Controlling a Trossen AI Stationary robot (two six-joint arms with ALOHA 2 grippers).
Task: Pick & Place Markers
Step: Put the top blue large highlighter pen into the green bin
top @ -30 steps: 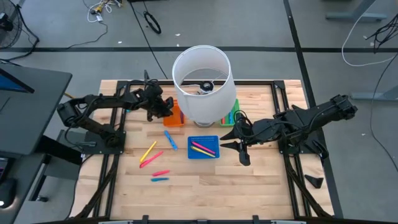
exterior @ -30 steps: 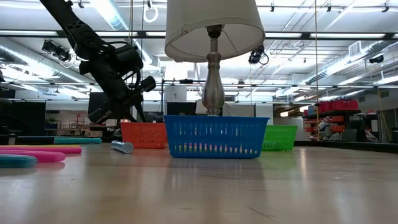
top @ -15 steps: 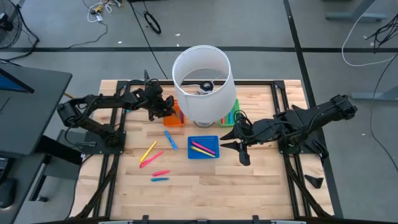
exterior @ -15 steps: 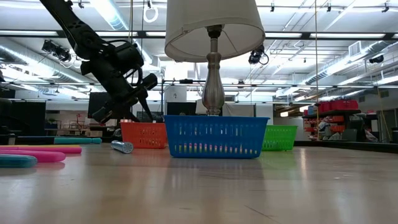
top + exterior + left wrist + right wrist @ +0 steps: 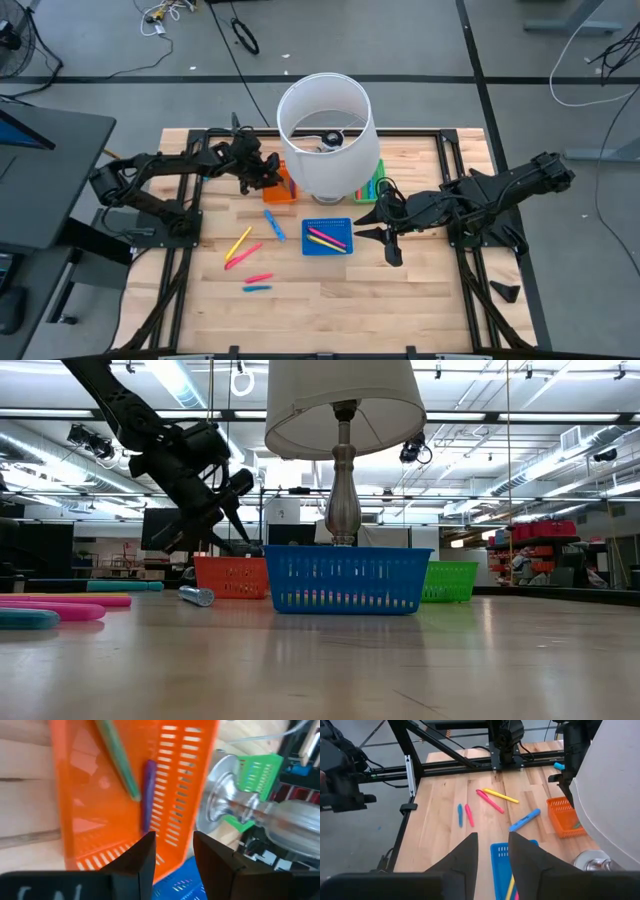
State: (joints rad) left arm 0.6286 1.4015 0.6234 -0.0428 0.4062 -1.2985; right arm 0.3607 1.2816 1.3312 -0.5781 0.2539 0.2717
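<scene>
Since a second ago your left gripper (image 5: 268, 176) has risen slightly and tipped back over the orange slotted plastic tray (image 5: 125, 790); nothing else on the table has shifted.

Landmark: white-shaded lamp on a silver base (image 5: 325, 135).

- Left gripper: above the orange tray, just left of the lamp; fingers apart, nothing between them.
- Orange tray contents: one green marker (image 5: 117, 757) and one purple marker (image 5: 148, 795), lying side by side on its floor.
- Blue slotted plastic tray (image 5: 327, 238): directly in front of the lamp, holding yellow and pink markers.
- Green slotted tray (image 5: 372, 186): right of the lamp base, largely hidden.
- Loose markers, front-left of the lamp: blue marker (image 5: 274, 224), yellow marker (image 5: 238, 243), pink marker (image 5: 243, 254), and a pink and blue pair (image 5: 257, 282) farthest from it.
- Right gripper (image 5: 376, 236): right of the blue tray, fingers parted and empty, waiting.

Risks for you: the left arm works close to the lampshade, so a wide swing outward may knock it. The loose markers are round and may roll if you nudge them off-centre.
</scene>
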